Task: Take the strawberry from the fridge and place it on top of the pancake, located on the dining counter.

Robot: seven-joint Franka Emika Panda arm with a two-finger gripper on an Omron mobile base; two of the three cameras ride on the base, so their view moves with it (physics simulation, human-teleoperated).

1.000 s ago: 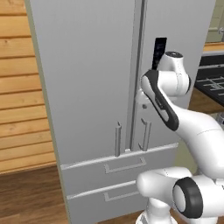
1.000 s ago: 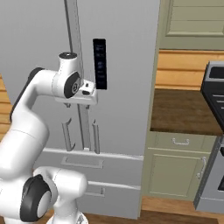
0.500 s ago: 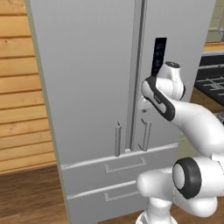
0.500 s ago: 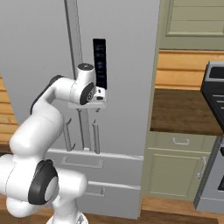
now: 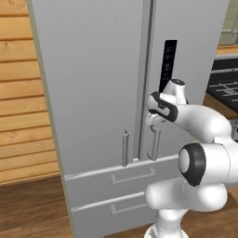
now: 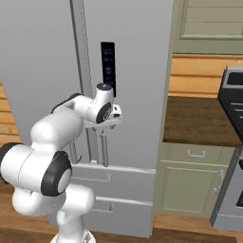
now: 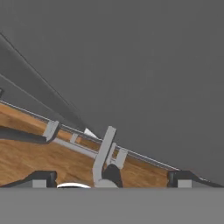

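Observation:
The light-grey fridge stands right in front of me with both doors shut, so the strawberry is hidden inside. My gripper is open, and its two dark fingertips sit wide apart at the bottom of the hand view. The right door's slim handle lies between them. From the base, the hand is close against the right door, just above that handle and below the dark display panel. The hand hides the fingers in the left base view.
The left door's handle is beside the right one, above two drawers. A wooden plank wall is to the left. To the right are a green cabinet under a brown counter and a stove.
The arm has stretched forward and the hand has come down from beside the display panel to the right door's handle. The fridge doors stay shut.

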